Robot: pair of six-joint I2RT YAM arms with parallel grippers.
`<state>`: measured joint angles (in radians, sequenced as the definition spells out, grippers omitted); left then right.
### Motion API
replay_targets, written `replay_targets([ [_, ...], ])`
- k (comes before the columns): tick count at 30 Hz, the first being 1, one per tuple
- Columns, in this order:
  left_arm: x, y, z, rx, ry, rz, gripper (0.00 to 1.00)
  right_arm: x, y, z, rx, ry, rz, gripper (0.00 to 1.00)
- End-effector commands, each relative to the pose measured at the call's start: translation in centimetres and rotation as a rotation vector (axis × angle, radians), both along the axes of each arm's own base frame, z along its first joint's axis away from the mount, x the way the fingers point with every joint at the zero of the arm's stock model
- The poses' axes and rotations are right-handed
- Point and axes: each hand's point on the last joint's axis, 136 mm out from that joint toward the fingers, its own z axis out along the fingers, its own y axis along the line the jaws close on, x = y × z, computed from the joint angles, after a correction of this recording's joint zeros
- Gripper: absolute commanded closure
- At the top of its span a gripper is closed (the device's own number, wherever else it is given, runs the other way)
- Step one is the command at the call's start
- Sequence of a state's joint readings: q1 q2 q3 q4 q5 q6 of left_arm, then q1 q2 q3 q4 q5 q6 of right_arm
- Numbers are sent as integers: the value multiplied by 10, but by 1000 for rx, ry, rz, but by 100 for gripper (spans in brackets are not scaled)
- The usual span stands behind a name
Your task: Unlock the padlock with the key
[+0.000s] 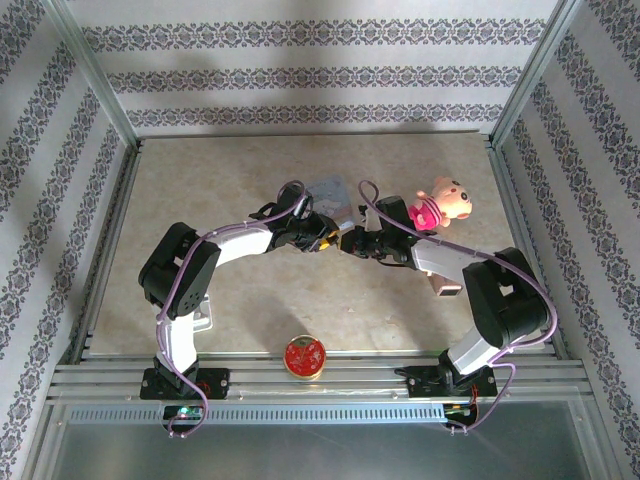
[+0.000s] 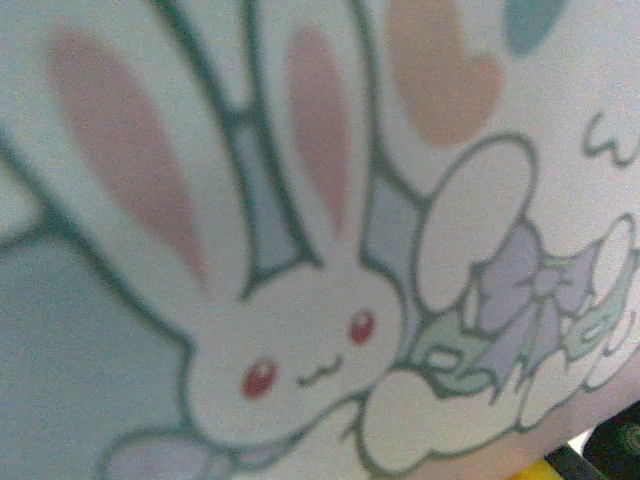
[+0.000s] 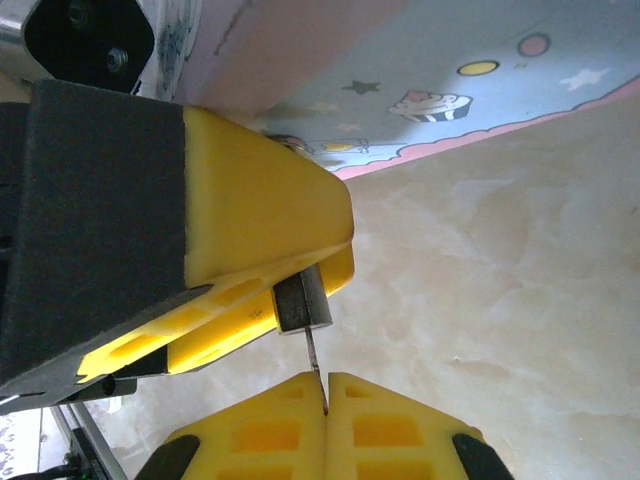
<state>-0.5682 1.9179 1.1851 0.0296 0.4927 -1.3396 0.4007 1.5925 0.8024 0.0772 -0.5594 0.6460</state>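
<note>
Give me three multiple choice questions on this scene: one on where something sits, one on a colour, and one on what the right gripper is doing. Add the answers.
1. Where does the round red object sit?
A. At the near edge of the table, between the two arms
B. In the far left corner
C. Against the right wall

2. What colour is the plush toy, mostly?
A. Green
B. Pink
C. Black

3. What state is the right gripper in?
A. Wide open
B. Shut on the key
C. Shut on the plush toy

Answers:
1. A: the top view shows it at the front edge, midway between the arms.
2. B: its head and outfit are pink.
3. B: in the right wrist view, the gripper's yellow fingers pinch the thin blade just below the padlock.
</note>
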Motion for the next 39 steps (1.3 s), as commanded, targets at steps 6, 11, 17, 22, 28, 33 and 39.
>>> replay_targets([
  [6,-62,-11,-15,-12,246,-124,100,27,-9,29,-5,-153,-32,100],
  [11,-63,-12,-16,-15,248,-124,100,31,-3,33,40,-151,-38,100],
  [17,-64,-15,-18,-26,252,-134,100,39,10,45,95,-188,-22,100],
  [22,-63,-19,-16,-34,248,-148,100,37,24,50,93,-231,35,100],
  [28,-64,-22,-14,-41,246,-162,100,47,16,52,37,-286,-12,100],
  [33,-61,-26,-14,-70,232,-164,90,51,13,53,22,-301,-51,100],
  [39,-50,-27,-13,-92,179,-155,78,46,14,45,23,-282,-61,100],
])
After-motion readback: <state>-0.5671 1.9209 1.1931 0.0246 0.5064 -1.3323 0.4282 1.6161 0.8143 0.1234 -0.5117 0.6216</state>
